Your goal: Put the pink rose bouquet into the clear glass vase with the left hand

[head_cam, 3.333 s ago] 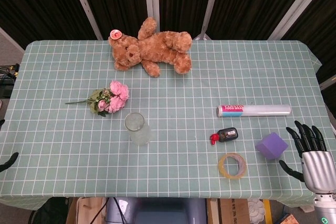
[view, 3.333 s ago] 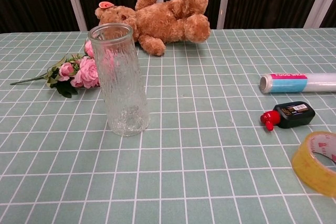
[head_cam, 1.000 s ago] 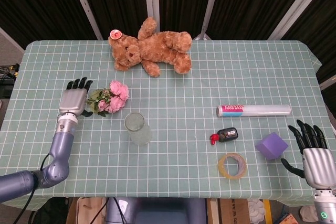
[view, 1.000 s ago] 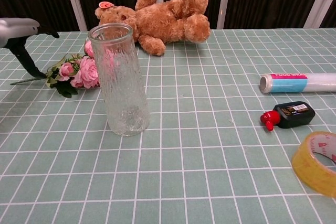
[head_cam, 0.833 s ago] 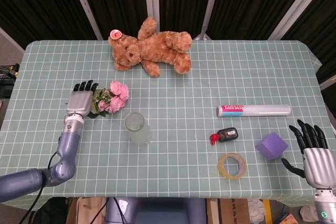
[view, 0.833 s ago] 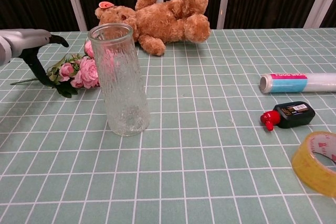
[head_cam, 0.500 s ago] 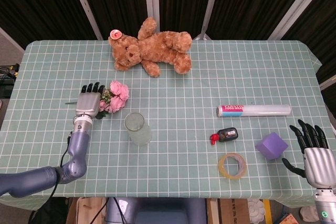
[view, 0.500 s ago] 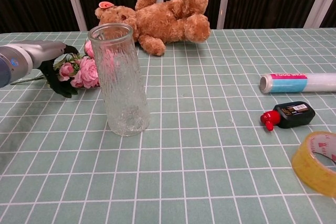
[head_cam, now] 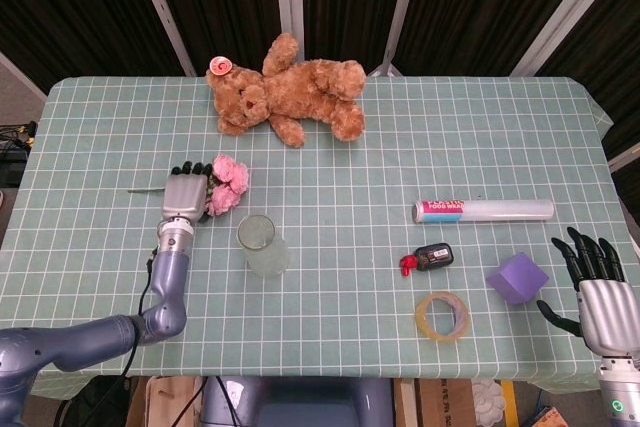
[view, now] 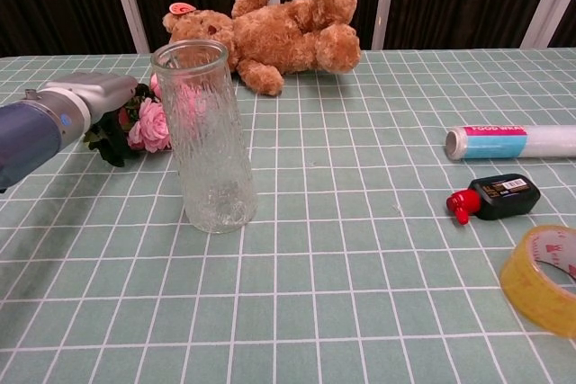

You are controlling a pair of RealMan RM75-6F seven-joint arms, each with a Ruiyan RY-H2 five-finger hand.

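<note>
The pink rose bouquet [head_cam: 230,184] lies on the green checked cloth, left of centre, blooms to the right; its thin stem [head_cam: 140,190] pokes out to the left. My left hand [head_cam: 186,191] lies over the bouquet's leaves with fingers bent down, and no grip shows. The chest view shows the same left hand [view: 94,94] covering the leaves beside the roses [view: 148,125]. The clear glass vase [head_cam: 262,244] stands upright and empty just right of and nearer than the flowers; in the chest view the vase [view: 209,141] partly hides the blooms. My right hand [head_cam: 598,287] hangs open at the table's near right edge.
A brown teddy bear [head_cam: 290,95] lies at the back. On the right are a food wrap roll [head_cam: 484,211], a small black bottle with a red cap [head_cam: 428,258], a tape ring [head_cam: 442,315] and a purple cube [head_cam: 517,277].
My left arm came in from the left edge and moved right, until the hand covers the bouquet's leaves. The right hand has barely moved.
</note>
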